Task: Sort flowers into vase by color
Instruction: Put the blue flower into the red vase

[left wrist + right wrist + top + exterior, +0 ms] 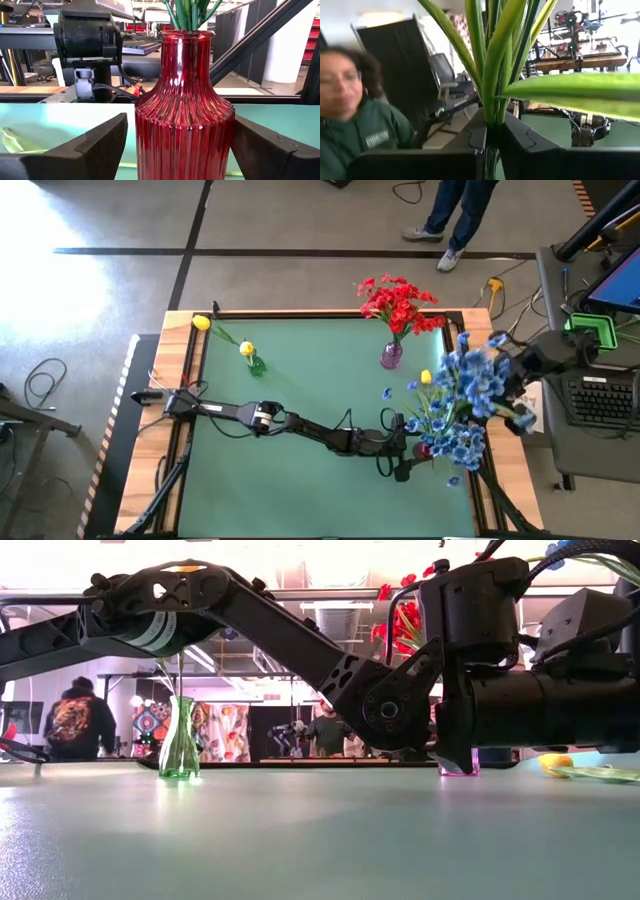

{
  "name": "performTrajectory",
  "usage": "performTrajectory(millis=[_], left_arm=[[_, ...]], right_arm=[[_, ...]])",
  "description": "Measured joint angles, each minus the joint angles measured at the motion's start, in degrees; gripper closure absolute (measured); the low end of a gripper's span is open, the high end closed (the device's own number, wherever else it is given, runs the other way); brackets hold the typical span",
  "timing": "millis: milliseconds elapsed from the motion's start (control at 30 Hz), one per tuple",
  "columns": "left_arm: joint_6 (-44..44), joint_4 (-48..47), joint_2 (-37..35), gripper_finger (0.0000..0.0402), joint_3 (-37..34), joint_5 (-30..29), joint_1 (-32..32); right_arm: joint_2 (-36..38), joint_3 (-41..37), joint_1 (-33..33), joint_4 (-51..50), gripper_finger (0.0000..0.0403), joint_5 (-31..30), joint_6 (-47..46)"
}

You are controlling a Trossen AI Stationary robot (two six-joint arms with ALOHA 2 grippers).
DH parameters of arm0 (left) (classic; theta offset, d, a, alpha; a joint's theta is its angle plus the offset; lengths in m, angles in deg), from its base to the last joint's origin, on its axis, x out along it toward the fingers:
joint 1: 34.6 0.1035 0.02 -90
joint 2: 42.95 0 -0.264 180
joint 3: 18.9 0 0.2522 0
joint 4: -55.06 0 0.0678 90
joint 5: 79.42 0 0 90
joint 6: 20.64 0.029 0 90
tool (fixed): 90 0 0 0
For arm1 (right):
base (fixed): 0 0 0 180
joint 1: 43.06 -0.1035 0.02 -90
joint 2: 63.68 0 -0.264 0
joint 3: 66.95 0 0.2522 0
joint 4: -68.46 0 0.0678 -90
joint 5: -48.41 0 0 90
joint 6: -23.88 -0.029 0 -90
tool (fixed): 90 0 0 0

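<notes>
Clamped on a bundle of green stems (pixel 495 90), the right gripper (pixel 515 375) held the blue flowers (pixel 470 395) at about four o'clock on the table, its fingers (pixel 470 135) pinched tight around the stalks, with the blooms fanned out over the right edge. Directly under that bunch stood a ribbed red glass vase (pixel 184 115), stems already rising out of its neck. The left gripper (pixel 400 448) had reached right across the green table (pixel 300 490) to it, and its two dark fingers (pixel 100 145) stood wide on either side of the vase body; I could not tell if they touched the glass.

By my reckoning the blue bunch was being seated in the red vase while the left arm steadied it. The next move would call for the stems to be lowered fully and released, the vase braced so it did not tip.

Further out, red flowers (pixel 398 305) sat in a pinkish vase (pixel 391 357) at one o'clock. A yellow flower (pixel 246 349) stood in a small green vase (pixel 257 365) at eleven o'clock, another yellow flower (pixel 202 323) lay near that corner, and a third yellow head (pixel 426 377) showed just beside the blue blooms.
</notes>
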Motion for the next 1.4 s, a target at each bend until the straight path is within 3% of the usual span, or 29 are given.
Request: performTrajectory(millis=[233, 500, 1400], left_arm=[[0.0, -0.65, 0.0, 0.0093, 0.0, -0.01, 0.0], [0.02, -0.66, 0.02, 0.0093, 0.0, -0.01, 0.0], [0.3, -0.66, 0.04, 0.0093, 0.0, -0.04, 0.0]], right_arm=[[-0.44, -2.95, -5.1, -0.01, 0.038, -0.66, 5.51], [1.56, -7.38, -11.88, -0.05, 0.0381, -13.4, 8.1], [3.79, -7.81, -13.67, -5.47, 0.038, -16.57, 3.96]])
